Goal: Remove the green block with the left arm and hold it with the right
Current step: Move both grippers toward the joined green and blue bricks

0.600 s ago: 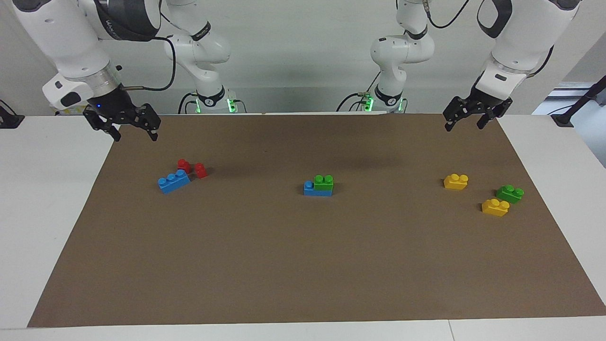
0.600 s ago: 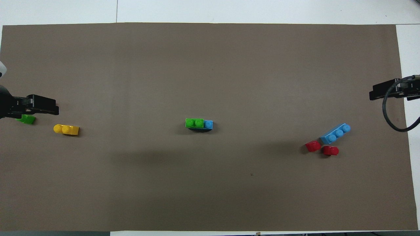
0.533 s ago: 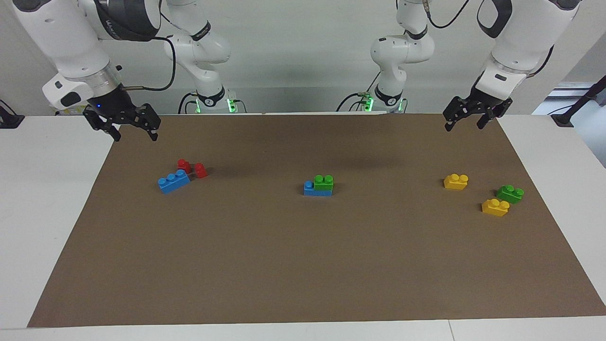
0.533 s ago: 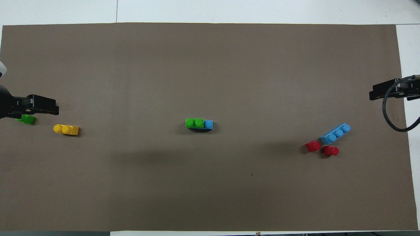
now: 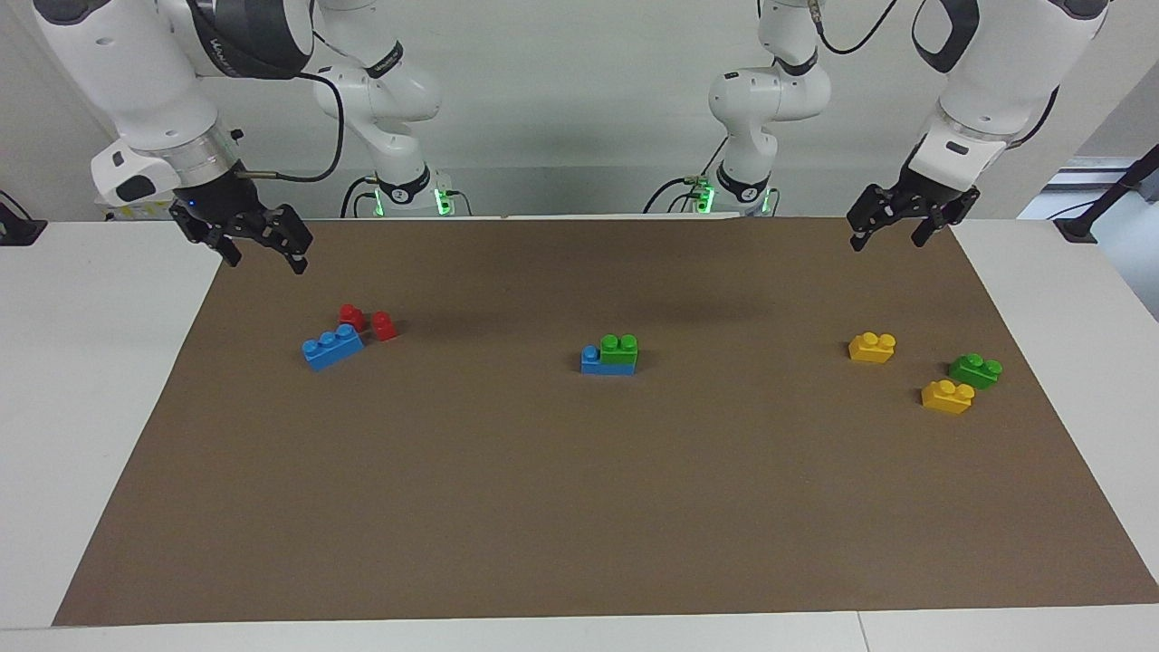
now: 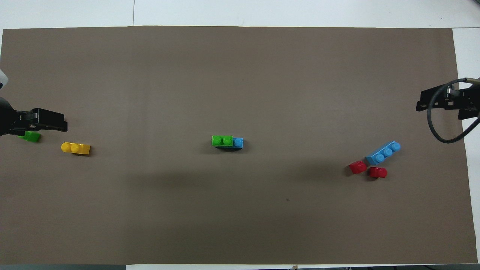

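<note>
Green block (image 5: 619,350) is sitting stacked on a blue brick (image 5: 605,364) mid-surface. Both pincers are hanging open and empty over the robots' edge: right pincer (image 5: 264,252), left pincer (image 5: 889,230). Ideally, right is clamping the blue base while left is pulling straight up.

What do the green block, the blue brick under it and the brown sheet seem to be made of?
Green block: apparently moulded plastic, smooth and slightly glossy, with two round studs on top.
Blue brick: the same plastic look, in a solid even colour.
Brown sheet: probably matte paper or thin card, flat, dull and without sheen.
</note>
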